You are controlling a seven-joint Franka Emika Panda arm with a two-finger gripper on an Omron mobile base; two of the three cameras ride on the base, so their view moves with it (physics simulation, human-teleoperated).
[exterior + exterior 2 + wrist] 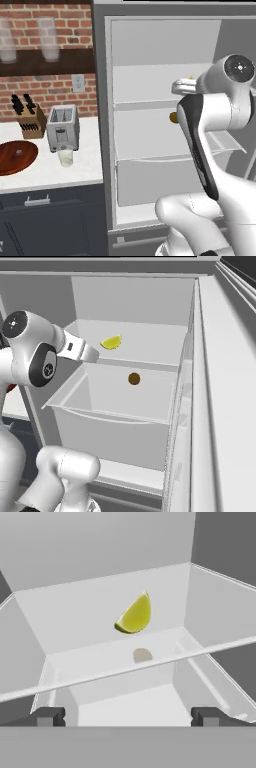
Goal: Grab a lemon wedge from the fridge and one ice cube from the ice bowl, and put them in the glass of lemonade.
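The fridge [102,125] stands open, showing its white shelves. The yellow-green lemon wedge [111,342] lies on an upper shelf [120,669]; the hand view has the lemon wedge [135,615] straight ahead, a little beyond the shelf's front edge. My gripper [127,717] is open just in front of that shelf, its fingertips [47,717] wide apart with nothing between them. In the right base view the gripper [92,356] sits left of the wedge. On the counter to the left stand the glass of lemonade [65,156] and the wooden ice bowl [15,156].
A round brownish item [133,378] lies on the shelf below the wedge. A toaster [62,127] and a knife block [30,120] stand behind the glass. Tall frosted glasses [49,37] sit on a wall shelf. The fridge door [220,406] is at the right.
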